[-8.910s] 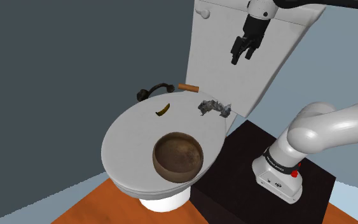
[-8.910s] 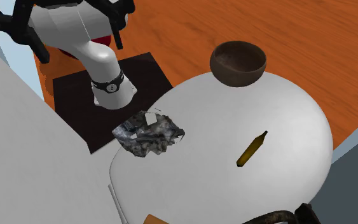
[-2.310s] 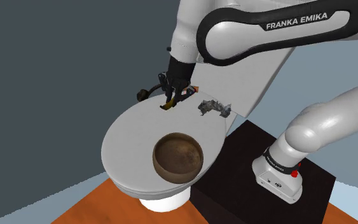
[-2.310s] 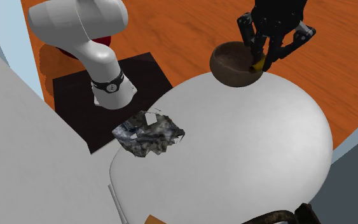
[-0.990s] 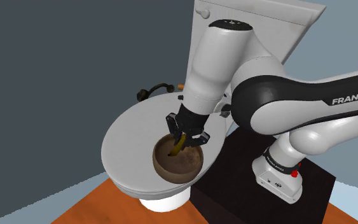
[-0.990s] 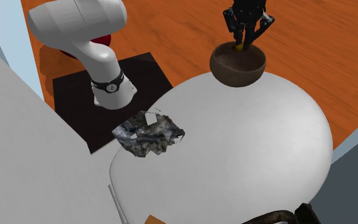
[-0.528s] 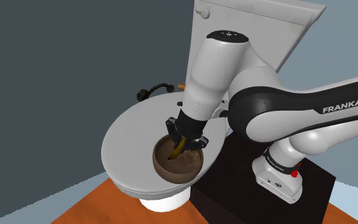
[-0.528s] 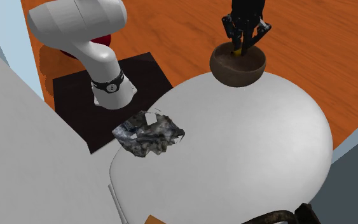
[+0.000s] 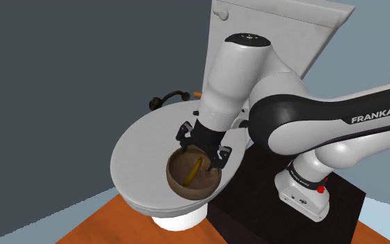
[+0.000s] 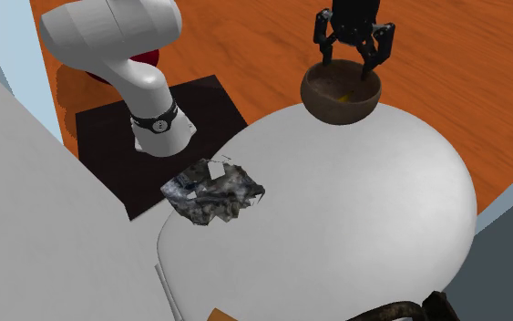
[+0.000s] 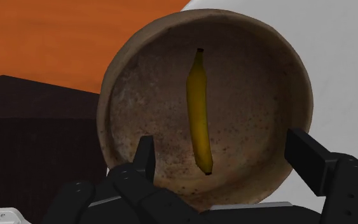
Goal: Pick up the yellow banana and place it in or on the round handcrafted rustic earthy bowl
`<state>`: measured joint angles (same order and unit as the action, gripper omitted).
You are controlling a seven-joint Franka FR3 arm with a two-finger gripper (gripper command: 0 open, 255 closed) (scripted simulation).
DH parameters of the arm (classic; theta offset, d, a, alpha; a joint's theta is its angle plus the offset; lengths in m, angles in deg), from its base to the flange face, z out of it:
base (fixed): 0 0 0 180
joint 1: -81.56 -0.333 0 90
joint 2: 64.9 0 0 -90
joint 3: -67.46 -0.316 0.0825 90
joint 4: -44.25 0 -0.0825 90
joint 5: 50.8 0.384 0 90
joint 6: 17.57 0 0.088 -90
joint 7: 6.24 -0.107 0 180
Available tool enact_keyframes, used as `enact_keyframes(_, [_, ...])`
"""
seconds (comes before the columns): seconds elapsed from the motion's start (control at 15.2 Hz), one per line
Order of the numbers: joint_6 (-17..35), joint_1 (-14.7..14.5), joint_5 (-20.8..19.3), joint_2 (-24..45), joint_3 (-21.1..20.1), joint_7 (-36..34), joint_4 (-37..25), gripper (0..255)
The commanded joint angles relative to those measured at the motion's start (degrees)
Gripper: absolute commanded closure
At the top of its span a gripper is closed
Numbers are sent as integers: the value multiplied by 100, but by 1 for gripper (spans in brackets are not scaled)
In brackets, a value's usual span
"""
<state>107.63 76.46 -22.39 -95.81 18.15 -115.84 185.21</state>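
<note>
The yellow banana [image 11: 199,113] lies loose inside the round brown bowl [image 11: 133,83], along its bottom. That bowl [image 9: 179,186] stands on the front part of the white toilet lid [image 9: 138,145]. My gripper [image 9: 202,147] hangs just above the bowl, open, fingers spread wide and holding nothing. In the shoulder view the banana [image 9: 196,170] shows below the fingers. From the second exterior view the gripper [image 10: 352,56] hovers over the bowl [image 10: 341,98], with a speck of banana [image 10: 343,91] inside.
A crumpled grey foil-like object [image 10: 212,191] lies on the lid near the tank. A black curved object [image 9: 164,99] and an orange cylinder [image 9: 197,93] sit at the lid's back. The tank [image 9: 283,41] rises behind. My dark stand [image 9: 283,180] is beside the toilet, on orange floor [image 10: 464,82].
The gripper has opened and let go of the banana, which dropped flat into the bowl. Earlier it carried the banana from the lid's back to the bowl.
</note>
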Motion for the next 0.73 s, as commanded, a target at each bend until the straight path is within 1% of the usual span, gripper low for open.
enact_keyframes(0.0, [0, 0, 0, 0, 0, 0, 0, 0])
enact_keyframes(0.26, [-829, -132, -81, -402, 447, 22, -397, 0])
enact_keyframes(0.66, [-828, -133, -81, -402, 447, 22, -397, 0])
